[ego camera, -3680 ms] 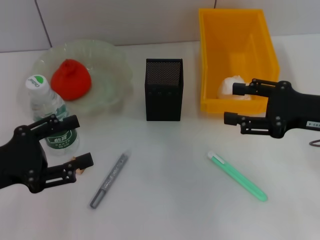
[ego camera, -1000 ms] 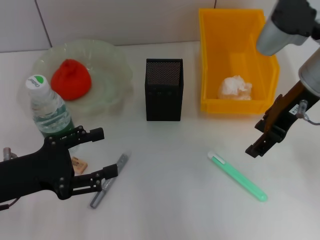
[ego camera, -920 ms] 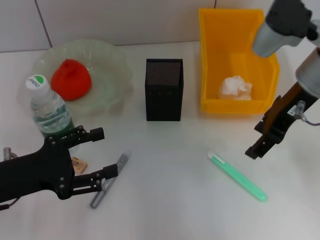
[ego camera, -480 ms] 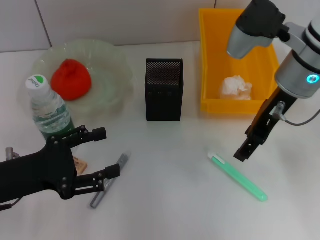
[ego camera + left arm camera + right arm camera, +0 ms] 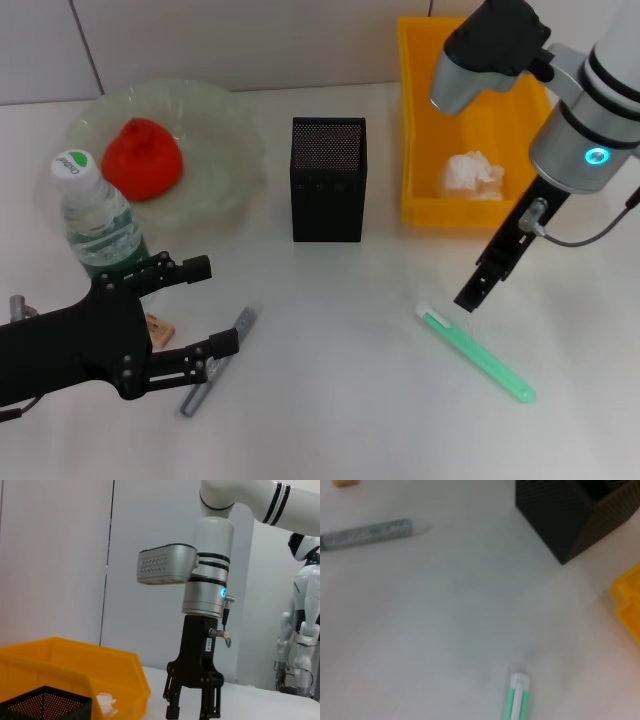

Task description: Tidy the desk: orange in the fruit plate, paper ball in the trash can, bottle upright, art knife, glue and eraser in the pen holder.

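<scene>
- White counter (image 5: pixel 330 400) meets a pale tiled wall at the back; a black mesh pen holder (image 5: pixel 328 180) stands mid-counter, and a yellow trash can (image 5: pixel 470 110) behind it to the right holds the white paper ball (image 5: pixel 472 172).
- On the left, the orange (image 5: pixel 141 158) sits in the translucent fruit plate (image 5: pixel 215 120); the capped bottle (image 5: pixel 97 222) stands upright just in front of the plate.
- Left claw (image 5: pixel 195 310), fingers spread open and holding nothing, is held level well above the near-left counter; the grey glue stick (image 5: pixel 222 357) lies partly under its lower finger; the small tan eraser (image 5: pixel 157 330) shows between the fingers.
- Right claw (image 5: pixel 478 285) points down just above the white-capped end of the green art knife (image 5: pixel 476 353); the left wrist view shows its fingers parted and empty.
</scene>
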Tool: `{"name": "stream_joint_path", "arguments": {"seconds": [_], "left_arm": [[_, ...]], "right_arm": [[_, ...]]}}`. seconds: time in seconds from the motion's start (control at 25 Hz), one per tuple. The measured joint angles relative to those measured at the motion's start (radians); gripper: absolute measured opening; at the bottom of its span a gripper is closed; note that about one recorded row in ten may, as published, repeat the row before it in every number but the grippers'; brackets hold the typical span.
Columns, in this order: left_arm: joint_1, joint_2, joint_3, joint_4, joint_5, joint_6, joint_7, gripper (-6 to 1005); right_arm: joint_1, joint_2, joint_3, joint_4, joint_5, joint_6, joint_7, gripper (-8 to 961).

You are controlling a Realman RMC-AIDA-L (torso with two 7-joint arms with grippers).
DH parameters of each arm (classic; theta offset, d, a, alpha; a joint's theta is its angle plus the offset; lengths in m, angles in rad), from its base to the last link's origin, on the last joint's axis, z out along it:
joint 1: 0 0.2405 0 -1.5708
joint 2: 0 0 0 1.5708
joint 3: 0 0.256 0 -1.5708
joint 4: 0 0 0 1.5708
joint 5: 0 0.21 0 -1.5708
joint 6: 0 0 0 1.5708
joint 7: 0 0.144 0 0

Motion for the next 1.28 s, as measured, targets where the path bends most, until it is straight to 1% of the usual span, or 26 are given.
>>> {"name": "stream_joint_path", "arguments": {"seconds": [0.08, 0.2, 0.4, 0.64, 0.8, 1.28], "left_arm": [[0.002, 0.000, 0.000, 0.000, 0.000, 0.000, 0.001, 849], [0.001, 0.000, 0.000, 0.001, 0.000, -0.001, 0.001, 849], [0.000, 0.000, 0.000, 0.003, 0.000, -0.002, 0.003, 848], [-0.001, 0.000, 0.000, 0.004, 0.000, -0.002, 0.010, 848], [-0.001, -0.001, 0.000, 0.004, 0.000, -0.002, 0.011, 848], [0.001, -0.004, 0.000, -0.001, 0.000, -0.002, 0.015, 848]], "right_arm": [[0.007, 0.000, -0.001, 0.014, 0.000, 0.006, 0.009, 767], [0.037, 0.003, -0.008, 0.079, 0.005, 0.031, 0.050, 767], [0.057, 0.006, -0.010, 0.126, 0.020, 0.070, 0.074, 767], [0.066, 0.006, -0.011, 0.141, 0.041, 0.093, 0.094, 767], [0.090, 0.007, -0.011, 0.211, 0.044, 0.113, 0.100, 767], [0.088, 0.007, -0.020, 0.226, 0.045, 0.125, 0.104, 767]]}}
